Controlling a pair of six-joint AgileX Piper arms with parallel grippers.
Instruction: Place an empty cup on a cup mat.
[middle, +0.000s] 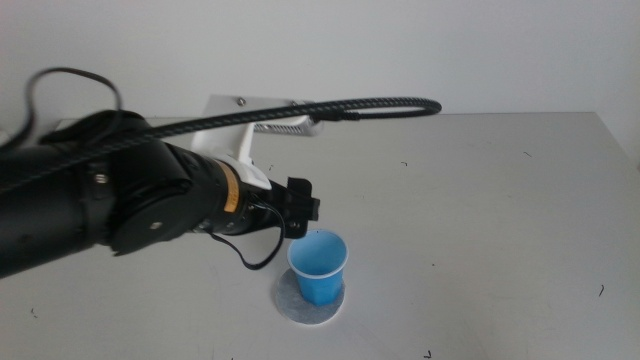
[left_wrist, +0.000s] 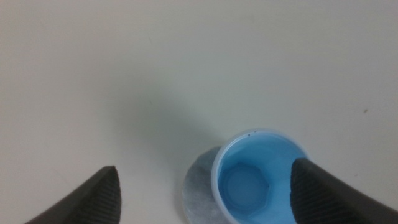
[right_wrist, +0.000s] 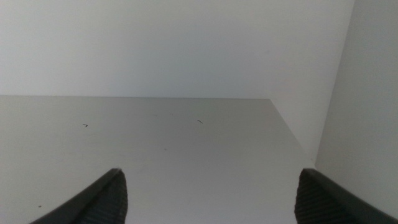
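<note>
While left tool (middle: 298, 212) gapes, cup (middle: 320, 266) tops cup mat (middle: 288, 298)

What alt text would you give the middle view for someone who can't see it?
A blue cup stands upright on a round grey cup mat on a pale table. The left pincer, jaws open, hangs just beside and above the cup's rim, not gripping it; the right arm is out of view.

We count one cup (middle: 320, 265), blue, and one cup mat (middle: 290, 300), grey and round, on one desk (middle: 480, 200). We see two pincers: the left pincer (middle: 300, 215) in the middle view, the right pincer (right_wrist: 208, 205) only in its own wrist view.
</note>
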